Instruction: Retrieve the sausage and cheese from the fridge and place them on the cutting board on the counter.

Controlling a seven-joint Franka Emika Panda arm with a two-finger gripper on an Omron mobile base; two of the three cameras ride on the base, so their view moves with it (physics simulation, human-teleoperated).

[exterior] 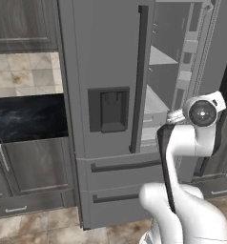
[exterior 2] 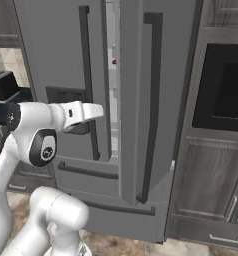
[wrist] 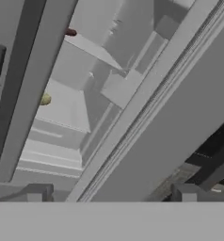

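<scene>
The fridge [exterior: 106,71] stands with its left door shut and its right door swung partly out, so a tall gap shows the pale shelves inside. The arm reaches toward that gap, and the gripper [wrist: 111,195] points into it with its jaws spread wide and nothing between them.

In the hand view the sausage [wrist: 70,32] lies on an upper shelf, a small dark red-brown piece peeping out just beside the edge of the left door. In the right base view it shows as a tiny red spot [exterior 2: 114,62] within the narrow opening. The cheese [wrist: 45,99] sits on a lower shelf, a yellowish lump also half hidden by the left door's edge. Both pieces lie well apart from the jaws.

To the left of the fridge, the black marble table [exterior: 29,116] runs beneath a tiled wall, over dark grey cabinets [exterior: 34,167].
</scene>
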